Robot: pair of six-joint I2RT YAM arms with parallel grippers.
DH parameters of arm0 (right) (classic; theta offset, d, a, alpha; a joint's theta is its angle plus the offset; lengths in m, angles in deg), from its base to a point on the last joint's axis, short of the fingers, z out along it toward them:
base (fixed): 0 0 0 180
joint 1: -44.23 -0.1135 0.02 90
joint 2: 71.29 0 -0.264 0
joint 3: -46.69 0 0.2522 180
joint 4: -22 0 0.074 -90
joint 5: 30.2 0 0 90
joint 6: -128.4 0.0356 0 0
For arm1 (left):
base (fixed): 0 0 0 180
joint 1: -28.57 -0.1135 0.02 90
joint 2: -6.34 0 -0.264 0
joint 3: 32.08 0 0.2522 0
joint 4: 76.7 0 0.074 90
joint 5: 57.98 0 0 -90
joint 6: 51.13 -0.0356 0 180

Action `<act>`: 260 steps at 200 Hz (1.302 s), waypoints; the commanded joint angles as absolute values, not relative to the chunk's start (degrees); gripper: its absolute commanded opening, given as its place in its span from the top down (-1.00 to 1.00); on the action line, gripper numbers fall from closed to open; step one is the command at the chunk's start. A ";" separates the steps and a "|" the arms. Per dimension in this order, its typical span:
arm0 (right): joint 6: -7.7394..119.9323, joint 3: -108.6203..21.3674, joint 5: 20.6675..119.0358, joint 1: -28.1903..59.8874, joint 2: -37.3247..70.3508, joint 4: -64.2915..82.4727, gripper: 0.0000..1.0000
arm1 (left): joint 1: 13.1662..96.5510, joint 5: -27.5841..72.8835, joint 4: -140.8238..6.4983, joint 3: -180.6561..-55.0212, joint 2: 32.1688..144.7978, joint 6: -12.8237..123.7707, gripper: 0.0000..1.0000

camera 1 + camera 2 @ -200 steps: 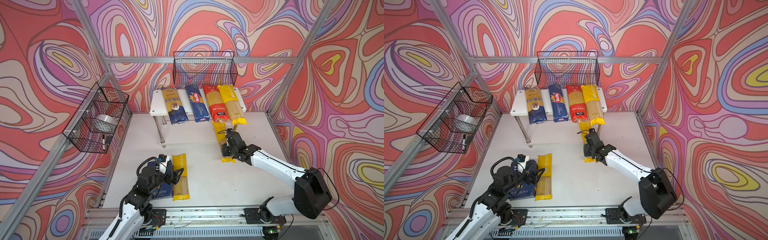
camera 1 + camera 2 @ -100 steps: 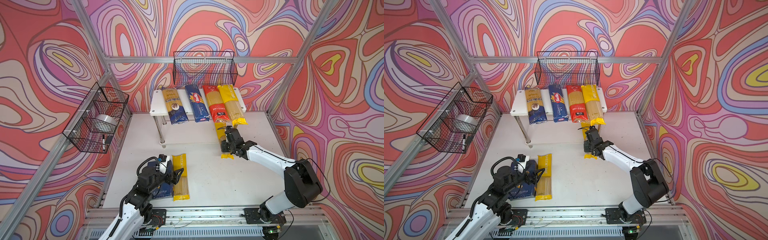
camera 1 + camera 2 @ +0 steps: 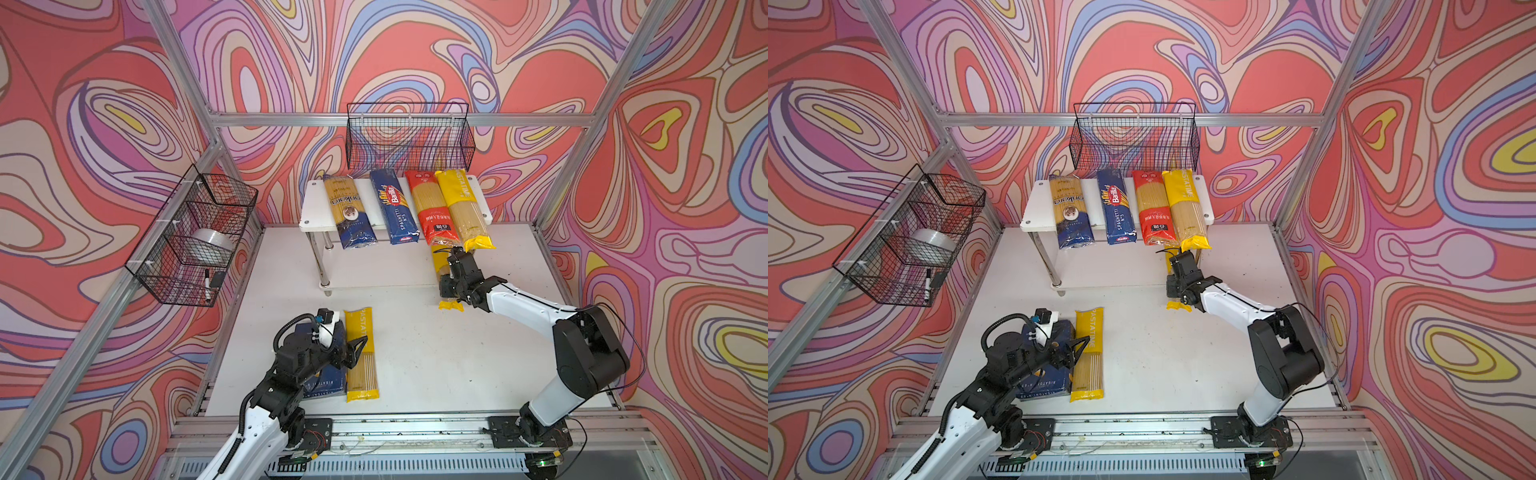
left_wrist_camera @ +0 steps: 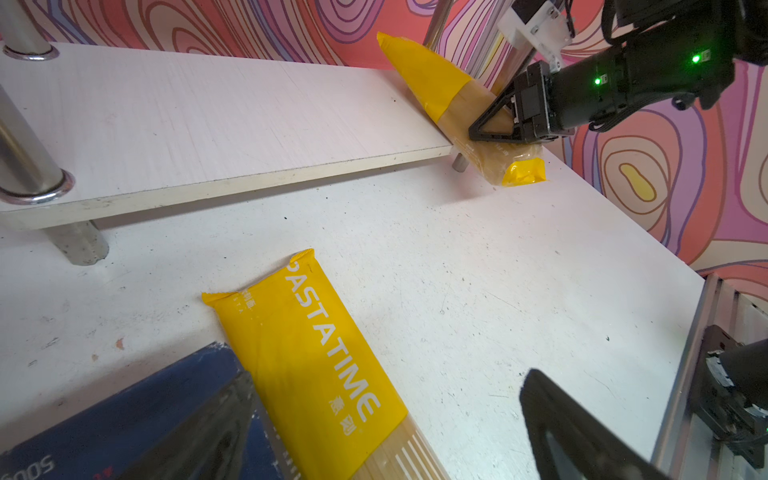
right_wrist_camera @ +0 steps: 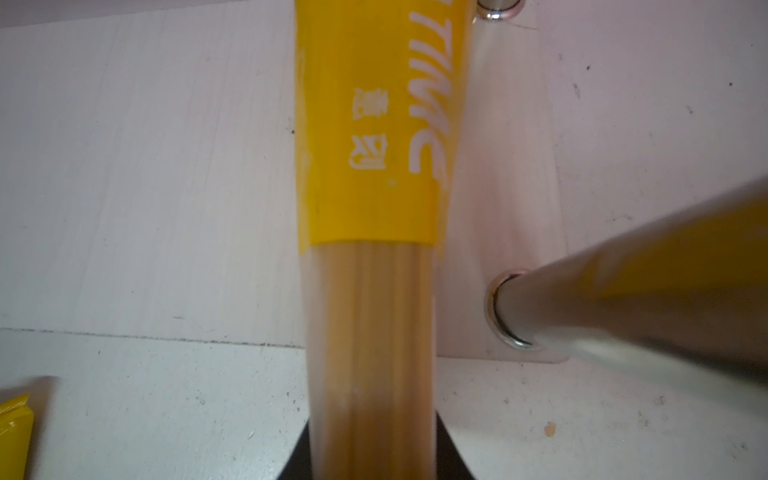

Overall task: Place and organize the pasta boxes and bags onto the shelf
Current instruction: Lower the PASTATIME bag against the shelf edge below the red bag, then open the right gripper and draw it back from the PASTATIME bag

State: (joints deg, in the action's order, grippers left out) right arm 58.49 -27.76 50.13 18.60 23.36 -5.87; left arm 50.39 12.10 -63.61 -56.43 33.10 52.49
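**Yellow bag part-way over the lower board, right gripper clamped on it**

The right gripper [image 4: 492, 126] is clamped on the clear window section of a long yellow "PASTATIME" spaghetti bag [image 4: 428, 79]. Its jaws are nearly together with the packet pinched between them. The right wrist view shows the black fingers [image 5: 446, 461] pressed against both sides of the strands.

The held bag's printed yellow end is tilted up in the air above the lower board [image 3: 374, 270] of the small 2-tier shelf of white boards on chrome tube legs [image 3: 316, 208], just beside a front chrome leg [image 5: 582, 307]. Its crimped tail touches the white table [image 3: 436, 365] just in front of that board's edge.

On the top board, 4 packs lie side by side with their near ends overhanging the front edge. From the left in both top views they are:
- a dark blue bag with a gold top [image 3: 350, 214]
- a long narrow dark blue Barilla "Spaghetti n.5" box [image 3: 394, 208]
- a red bag [image 3: 431, 210]
- another yellow PASTATIME bag [image 3: 463, 208]

The left gripper [image 3: 355, 349] hangs over the near left part of the table with its jaws spread wide and nothing between them. Below it a loose yellow PASTATIME bag [image 3: 361, 361] lies flat on the table. A wide flat dark blue Barilla rigatoni box [image 3: 1042, 382] sits right against that bag's left side, partly hidden by the arm.

There are also 2 black wire mesh baskets on the frame. 1 is behind the shelf [image 3: 409, 137], and 1 is at the left [image 3: 166, 274] with a pale roll [image 3: 212, 243] inside.
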 commanded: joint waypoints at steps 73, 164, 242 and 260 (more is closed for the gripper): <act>60.80 -31.48 48.31 20.15 23.63 2.42 0.37 | 50.68 11.98 -64.78 -56.30 33.14 52.84 -1.00; 61.79 -28.17 52.43 20.16 19.65 -3.89 -0.14 | 50.67 12.01 -64.78 -56.29 32.89 52.93 -1.00; 66.38 -15.31 60.41 19.93 6.55 -8.39 -0.17 | 50.68 11.56 -64.96 -56.25 33.06 52.97 -1.00; 67.43 -12.73 61.73 19.72 3.83 -9.57 -0.16 | 50.63 11.49 -64.90 -56.27 33.09 53.02 -1.00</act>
State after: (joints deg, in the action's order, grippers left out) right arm 65.12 -15.69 58.78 19.89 7.15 -6.87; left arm 50.39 12.08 -63.63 -56.43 33.06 52.63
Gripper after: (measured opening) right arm 0.582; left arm 0.994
